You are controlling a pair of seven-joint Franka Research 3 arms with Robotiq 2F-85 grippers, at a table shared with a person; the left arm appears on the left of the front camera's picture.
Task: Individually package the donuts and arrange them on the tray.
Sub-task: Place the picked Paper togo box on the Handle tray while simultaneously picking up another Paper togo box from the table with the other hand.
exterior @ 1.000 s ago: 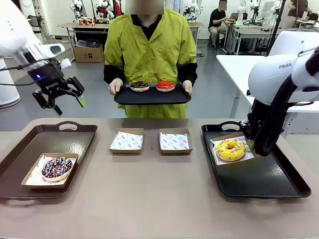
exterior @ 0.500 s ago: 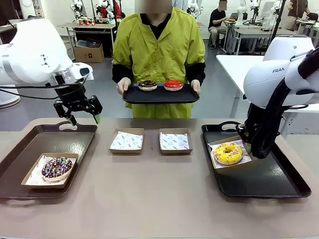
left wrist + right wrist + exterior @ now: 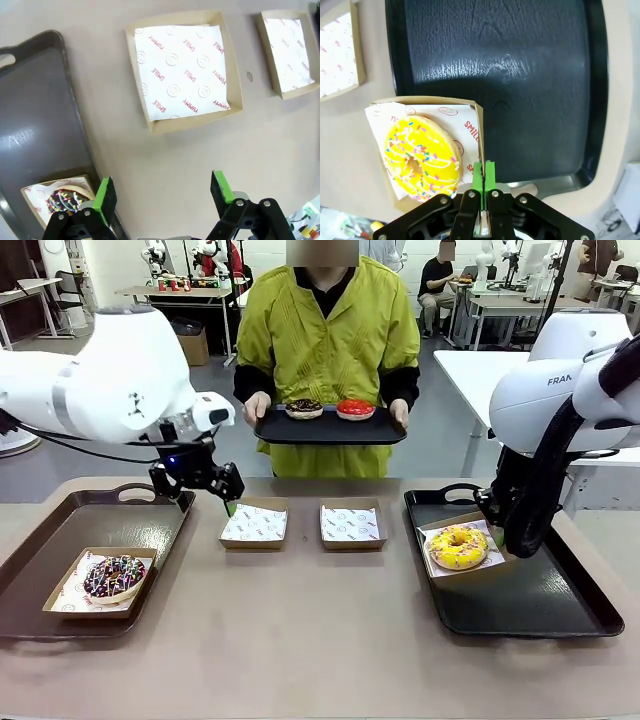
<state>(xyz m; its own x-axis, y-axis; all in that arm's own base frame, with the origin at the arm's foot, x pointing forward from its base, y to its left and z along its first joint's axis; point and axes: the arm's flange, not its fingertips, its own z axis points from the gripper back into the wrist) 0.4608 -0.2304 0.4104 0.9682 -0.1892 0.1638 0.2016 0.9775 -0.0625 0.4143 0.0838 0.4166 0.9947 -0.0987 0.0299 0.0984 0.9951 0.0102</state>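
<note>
**Figure. Donut packaging, about half complete (a judgement from how things lie).**

The bench (image 3: 300, 660) spans the lower frame. The left arm (image 3: 100, 390) enters from the upper left and the right arm (image 3: 560, 390) from the upper right. A person (image 3: 330, 330) stands at upper centre.

**Trays.** The left tray (image 3: 150, 515) lies at lower left and the right tray (image 3: 545, 605) at lower right. The person holds a third tray (image 3: 330, 430) clear of the bench.

**Boxes.** Two empty boxes, left (image 3: 254, 523) and right (image 3: 352, 524), sit side by side at centre between the two bench trays (each is lined with printed paper).

**Donuts.**
- **Packaged:** the sprinkle donut (image 3: 114, 576) lies boxed on the left tray. The yellow donut (image 3: 459, 546) lies in the yellow donut's box (image 3: 427, 99), at the far-left corner of the right tray.
- **Not yet packaged:** the dark donut (image 3: 304, 408) and the red donut (image 3: 355, 409) rest unboxed on the person's tray.

**Jaws.**
- **Left jaws:** released and holding nothing, with the green pads (image 3: 106, 197) wide apart. They hover over bare bench between the left tray and the left empty box.
- **Right jaws:** clenched, with the pads pressed together on the side wall of the yellow donut's box (apparently pinching the thin card).

**Left to do.** Two donuts must each go into an empty box, and those boxes must go onto a tray.
</note>
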